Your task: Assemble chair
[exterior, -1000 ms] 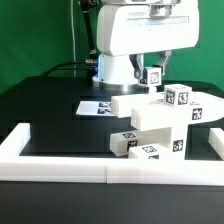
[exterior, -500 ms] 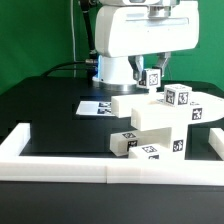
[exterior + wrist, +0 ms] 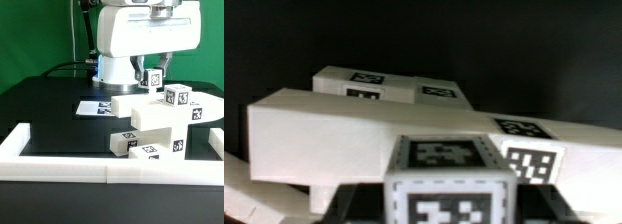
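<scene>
1. While spreading across most of the exterior frame, black table, bounded at lower edge and both sides by low white border wall.
2. Filling the upper centre of the exterior frame, white robot arm, the gripper hanging in plain view beneath.
3. Right of centre in the exterior frame, chair parts: a long white slab reaching toward the frame's left, a thick block in front of it, and a further slab running off the right edge with a tag on its face.
4. In the wrist view, same cluster seen close: a broad white block across the middle, a smaller tagged piece in the upper centre behind it.
5. Flat on the table at centre left of the exterior frame, just beside the long slab, marker board.
6. Lower centre of the exterior frame, near the front wall, two small tagged blocks: one toward the left, one just beside it toward the right.
7. Atop the cluster, right of centre, a tagged cube.
8. Just below the arm, gripper closed on a small tagged leg; same leg at lower centre of the wrist view, dark finger edges close on either side.
</scene>
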You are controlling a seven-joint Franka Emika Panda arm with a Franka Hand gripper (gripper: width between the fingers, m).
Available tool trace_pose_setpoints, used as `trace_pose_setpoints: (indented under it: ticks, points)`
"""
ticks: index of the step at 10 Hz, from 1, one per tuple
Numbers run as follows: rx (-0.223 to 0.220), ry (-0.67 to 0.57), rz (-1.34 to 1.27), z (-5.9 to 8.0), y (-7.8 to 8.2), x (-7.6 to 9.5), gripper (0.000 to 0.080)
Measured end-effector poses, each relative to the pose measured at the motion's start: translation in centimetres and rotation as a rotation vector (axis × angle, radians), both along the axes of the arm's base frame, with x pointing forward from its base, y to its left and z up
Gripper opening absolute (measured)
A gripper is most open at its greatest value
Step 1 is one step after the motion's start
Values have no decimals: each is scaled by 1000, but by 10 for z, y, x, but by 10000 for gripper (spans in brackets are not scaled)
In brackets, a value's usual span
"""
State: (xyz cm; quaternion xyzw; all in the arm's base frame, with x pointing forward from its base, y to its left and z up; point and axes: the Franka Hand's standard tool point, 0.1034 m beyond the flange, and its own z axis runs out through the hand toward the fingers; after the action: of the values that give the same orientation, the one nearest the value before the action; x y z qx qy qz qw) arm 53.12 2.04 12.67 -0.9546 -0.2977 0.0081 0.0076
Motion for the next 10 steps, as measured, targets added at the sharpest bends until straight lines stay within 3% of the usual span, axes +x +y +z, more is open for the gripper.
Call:
trace_pose_setpoints:
  ticks: [4,10]
  points:
    - [0,-1,5,-4,6,-2,287]
    - [-5,5,1,-9,-2,-2,287]
